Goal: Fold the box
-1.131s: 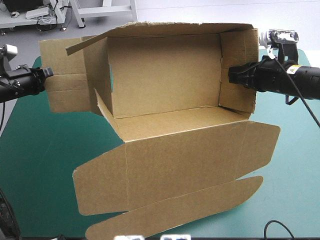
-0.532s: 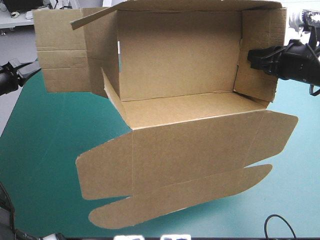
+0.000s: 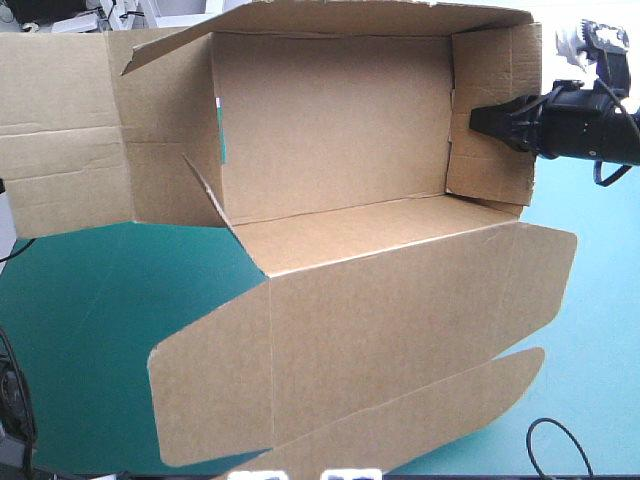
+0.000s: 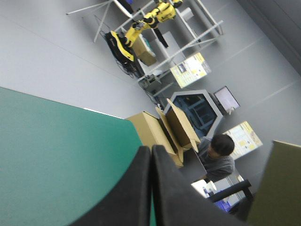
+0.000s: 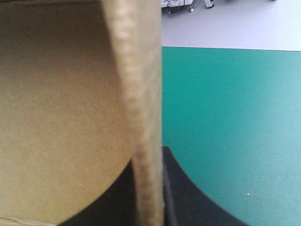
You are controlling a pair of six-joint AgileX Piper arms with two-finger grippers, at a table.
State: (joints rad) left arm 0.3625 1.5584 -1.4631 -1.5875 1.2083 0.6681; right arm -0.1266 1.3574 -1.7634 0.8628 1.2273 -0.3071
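Note:
The brown box (image 3: 340,130) hangs tilted above the teal-green cover (image 3: 90,330), its open inside facing the camera, walls raised, the lid panel (image 3: 400,310) and its tuck flap drooping toward the near edge. My right gripper (image 3: 478,120) pinches the right end wall. In the right wrist view that wall's edge (image 5: 141,94) runs between the black fingers (image 5: 176,188), so my right gripper (image 5: 149,157) is shut on the box. My left gripper (image 4: 151,148) is shut on nothing over the cover (image 4: 56,150). A corner of board (image 4: 280,188) shows beside it. The high view does not show it.
The box's left side panel (image 3: 60,130) spreads wide, reaching past the table's left edge. Bare cover lies under the box at the near left and along the right side (image 3: 600,330).
The box has swung left and nearer the camera, its left panel now reaching the picture's edge. My left gripper, earlier beside that panel, has moved behind it, hidden from the high view. The right gripper keeps its hold.

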